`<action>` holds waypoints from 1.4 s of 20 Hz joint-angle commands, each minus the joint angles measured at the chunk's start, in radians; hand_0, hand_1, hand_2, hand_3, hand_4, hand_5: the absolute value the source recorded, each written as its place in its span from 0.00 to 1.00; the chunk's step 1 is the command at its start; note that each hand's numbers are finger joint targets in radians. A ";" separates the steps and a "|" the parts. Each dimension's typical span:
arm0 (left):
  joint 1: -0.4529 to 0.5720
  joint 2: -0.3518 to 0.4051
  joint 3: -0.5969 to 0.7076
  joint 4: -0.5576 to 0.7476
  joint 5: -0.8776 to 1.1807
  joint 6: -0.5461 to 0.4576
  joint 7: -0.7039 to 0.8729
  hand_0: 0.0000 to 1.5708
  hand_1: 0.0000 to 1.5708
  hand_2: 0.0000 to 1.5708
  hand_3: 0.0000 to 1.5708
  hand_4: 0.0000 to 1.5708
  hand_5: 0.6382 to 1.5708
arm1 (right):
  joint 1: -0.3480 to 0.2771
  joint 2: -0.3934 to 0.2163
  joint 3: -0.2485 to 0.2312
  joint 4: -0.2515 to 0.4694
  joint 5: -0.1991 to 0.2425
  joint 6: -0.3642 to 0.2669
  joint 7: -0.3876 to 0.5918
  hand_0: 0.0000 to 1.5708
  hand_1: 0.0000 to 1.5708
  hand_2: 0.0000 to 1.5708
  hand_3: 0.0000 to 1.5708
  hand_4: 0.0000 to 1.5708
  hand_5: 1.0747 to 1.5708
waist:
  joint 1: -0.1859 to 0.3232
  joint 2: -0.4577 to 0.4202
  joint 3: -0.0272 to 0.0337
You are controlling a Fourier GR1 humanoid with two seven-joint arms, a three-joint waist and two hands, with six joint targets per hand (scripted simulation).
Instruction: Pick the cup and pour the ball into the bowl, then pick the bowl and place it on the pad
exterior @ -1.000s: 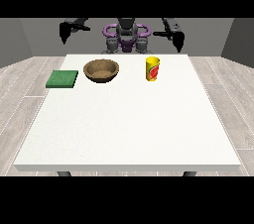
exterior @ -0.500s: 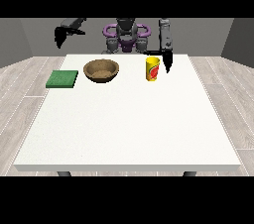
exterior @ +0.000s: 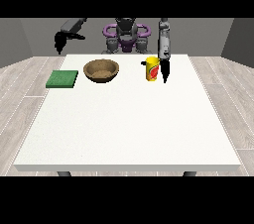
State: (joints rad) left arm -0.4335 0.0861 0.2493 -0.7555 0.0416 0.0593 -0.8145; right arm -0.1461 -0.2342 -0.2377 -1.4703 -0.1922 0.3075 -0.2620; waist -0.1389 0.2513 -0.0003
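Hand beside the cup, nothing lifted yet

At the far left of the large white table (exterior: 124,119) lies the flat green square pad (exterior: 62,79), bare on top. Above and behind it, off the table's far left corner, hangs the hand at the view's left (exterior: 59,42), held in the air and well apart from everything; whether its fingers are open or curled cannot be told here. Next along sits the round brown wooden bowl (exterior: 101,70), upright, near the pad but not touching it. Further right stands the yellow cup with a red label (exterior: 152,69), upright on the table; the ball cannot be seen from this angle. Just beside the cup hangs the hand at the view's right (exterior: 164,71), pointing straight down, its fingers looking straight and not wrapped round the cup.

The likely step in hand is closing on the cup. The risk lies in that approach: a hand arriving from the side could nudge the light cup over, spilling the ball onto the table before any pour. A tilted lift could do the same short of the bowl
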 commanded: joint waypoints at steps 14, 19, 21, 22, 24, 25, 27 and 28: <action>0.004 -0.078 -0.048 0.172 -0.162 0.370 -0.185 0.84 0.84 1.00 1.00 0.94 0.66 | -0.033 -0.084 -0.047 0.023 -0.039 0.061 0.024 0.00 0.00 0.00 0.00 0.00 1.00 | -0.077 0.021 0.0000; -0.061 0.026 -0.104 0.150 -0.215 0.305 0.017 0.84 0.84 1.00 1.00 0.95 0.69 | -0.037 -0.101 -0.092 0.143 -0.066 0.065 0.054 0.00 0.00 0.00 0.00 0.00 1.00 | 0.004 -0.116 0.0011; -0.013 0.091 -0.148 0.146 -0.298 0.363 0.060 0.86 0.86 1.00 1.00 0.99 0.72 | 0.015 -0.080 -0.067 0.137 -0.030 0.039 0.079 0.00 0.00 0.00 0.00 0.00 1.00 | 0.029 -0.216 0.0026; -0.057 0.148 -0.145 0.141 -0.325 0.394 0.086 0.88 0.88 1.00 1.00 1.00 0.75 | -0.001 -0.094 -0.081 0.156 -0.047 0.066 0.050 0.00 0.00 0.00 0.00 0.00 1.00 | 0.022 -0.179 0.0033; -0.152 0.296 -0.148 0.143 -0.362 0.349 0.225 0.91 0.91 1.00 1.00 1.00 0.73 | -0.004 -0.087 -0.080 0.178 -0.043 0.058 0.052 0.00 0.00 0.00 0.00 0.00 1.00 | 0.025 -0.201 0.0061; -0.153 0.273 -0.196 0.152 -0.410 0.362 0.291 0.92 0.92 1.00 1.00 1.00 0.71 | -0.009 -0.104 -0.072 0.188 -0.034 0.054 0.103 0.00 0.00 0.00 0.00 0.00 1.00 | 0.037 -0.254 0.0047; -0.271 0.365 -0.188 0.156 -0.432 0.329 0.390 0.93 0.93 1.00 1.00 1.00 0.71 | -0.026 -0.066 -0.046 0.186 -0.027 0.047 0.082 0.00 0.00 0.00 0.00 0.00 1.00 | 0.013 -0.224 0.0040; -0.261 0.317 -0.234 0.145 -0.475 0.355 0.435 0.93 0.93 1.00 1.00 1.00 0.69 | -0.009 -0.090 -0.073 0.241 -0.023 0.069 0.033 0.00 0.00 0.00 0.00 0.00 0.99 | 0.033 -0.233 0.0035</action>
State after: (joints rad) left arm -0.6124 0.3502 0.0814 -0.6081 -0.3369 0.4031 -0.5515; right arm -0.1598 -0.3207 -0.3052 -1.2938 -0.2270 0.3642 -0.1990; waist -0.1197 0.0496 0.0043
